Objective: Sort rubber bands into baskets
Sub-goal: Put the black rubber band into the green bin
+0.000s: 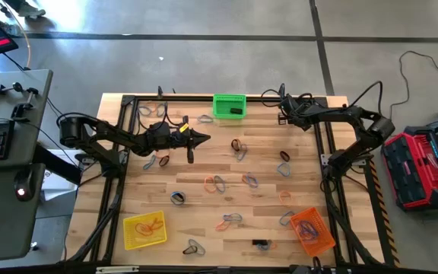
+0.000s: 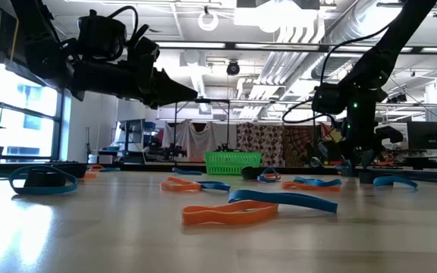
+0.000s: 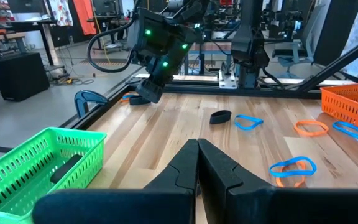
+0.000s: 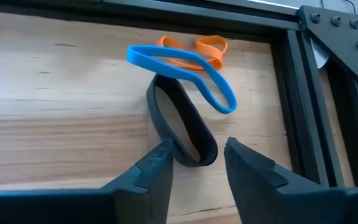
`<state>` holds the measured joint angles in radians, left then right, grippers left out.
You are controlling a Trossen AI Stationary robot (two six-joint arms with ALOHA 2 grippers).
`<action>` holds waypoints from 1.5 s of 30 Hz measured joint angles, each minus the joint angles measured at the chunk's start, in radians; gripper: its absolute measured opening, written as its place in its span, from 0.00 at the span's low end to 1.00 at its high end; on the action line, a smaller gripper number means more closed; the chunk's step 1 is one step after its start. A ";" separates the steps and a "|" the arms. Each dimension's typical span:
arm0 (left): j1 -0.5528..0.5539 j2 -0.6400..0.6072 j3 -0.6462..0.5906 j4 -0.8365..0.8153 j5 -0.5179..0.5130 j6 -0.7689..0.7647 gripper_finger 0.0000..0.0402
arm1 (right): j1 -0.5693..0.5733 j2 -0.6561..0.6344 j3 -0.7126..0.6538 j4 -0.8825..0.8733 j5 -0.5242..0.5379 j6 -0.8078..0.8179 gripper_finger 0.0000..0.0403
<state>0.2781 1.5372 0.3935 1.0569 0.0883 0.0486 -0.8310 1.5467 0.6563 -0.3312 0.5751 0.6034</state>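
Black band (image 4: 182, 127) lies on the wood under the right gripper (image 4: 197, 163), by the frame at the table's one o'clock corner, with a blue band (image 4: 185, 74) draped across its far end and an orange band (image 4: 197, 50) beyond. The fingers are spread, straddling the black loop's near end. To do this well, I judge, close only on the near end, clear of the blue, then lift slowly so the blue slides off. The green basket (image 1: 229, 106) sits at twelve. The left gripper (image 1: 201, 138), pressed together and empty, hovers mid-table at ten.
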 joint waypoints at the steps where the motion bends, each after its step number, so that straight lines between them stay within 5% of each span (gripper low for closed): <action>1: 0.000 0.000 0.000 0.000 0.000 0.000 0.00 | 0.000 0.000 0.000 0.000 0.000 0.000 0.31; 12: 0.000 0.000 0.000 -0.010 0.000 0.008 0.00 | 0.009 0.000 0.001 -0.010 -0.065 -0.025 0.02; 31: 0.000 0.000 0.000 -0.011 -0.005 0.007 0.00 | 0.153 -0.147 0.000 -0.050 -0.127 -0.054 0.00; 45: 0.000 0.000 0.000 -0.011 -0.005 0.007 0.00 | 0.163 -0.359 0.001 -0.053 -0.352 -0.065 0.00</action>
<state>0.2783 1.5372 0.3935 1.0458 0.0830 0.0558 -0.6676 1.1879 0.6571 -0.3843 0.2234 0.5383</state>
